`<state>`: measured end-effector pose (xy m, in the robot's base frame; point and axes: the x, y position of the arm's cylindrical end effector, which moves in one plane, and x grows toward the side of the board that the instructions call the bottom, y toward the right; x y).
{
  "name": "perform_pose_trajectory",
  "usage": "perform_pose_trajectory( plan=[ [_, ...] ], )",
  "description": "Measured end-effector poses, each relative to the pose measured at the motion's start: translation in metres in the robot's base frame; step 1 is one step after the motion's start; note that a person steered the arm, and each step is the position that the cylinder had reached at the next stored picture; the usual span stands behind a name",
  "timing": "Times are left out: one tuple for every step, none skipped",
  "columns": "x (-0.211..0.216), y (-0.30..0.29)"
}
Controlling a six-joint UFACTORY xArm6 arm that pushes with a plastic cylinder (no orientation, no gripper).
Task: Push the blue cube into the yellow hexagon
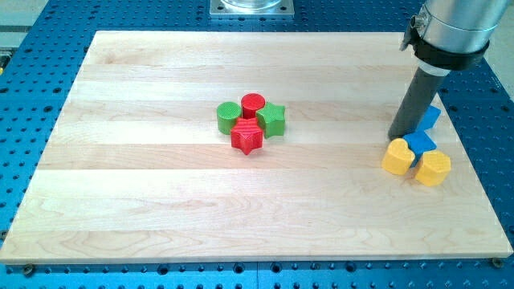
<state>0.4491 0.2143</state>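
While my tip [399, 135] sits at the right side of the board [161, 201], just left of the blue pieces, it is only a plain dark rod with nothing to spread or pinch; it bears on the wood and pushes. The blue cube [420, 144] lies just right of and nearer than the tip, wedged between two yellow blocks: one [397, 156] to its near left, one [434, 168] to its near right. Both look faceted, and I cannot say for sure which is the hexagon. As I judge it, the cube already touches both. Another blue block [431, 117] peeks out behind the rod, shape unclear. Well apart at centre sits a tight cluster: green cylinder [228, 117], red cylinder [253, 105], green star [273, 120], red star [246, 137]. All look like smooth painted blocks on pale grained planks.
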Motion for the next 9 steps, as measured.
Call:
perform_pose_trajectory(
  plan=[
    [0.001, 0.000],
    [0.023, 0.001],
    [0.025, 0.017],
    [0.033, 0.027],
    [0.044, 0.034],
    [0.049, 0.034],
    [0.049, 0.038],
    [0.049, 0.060],
    [0.020, 0.117]
  ],
)
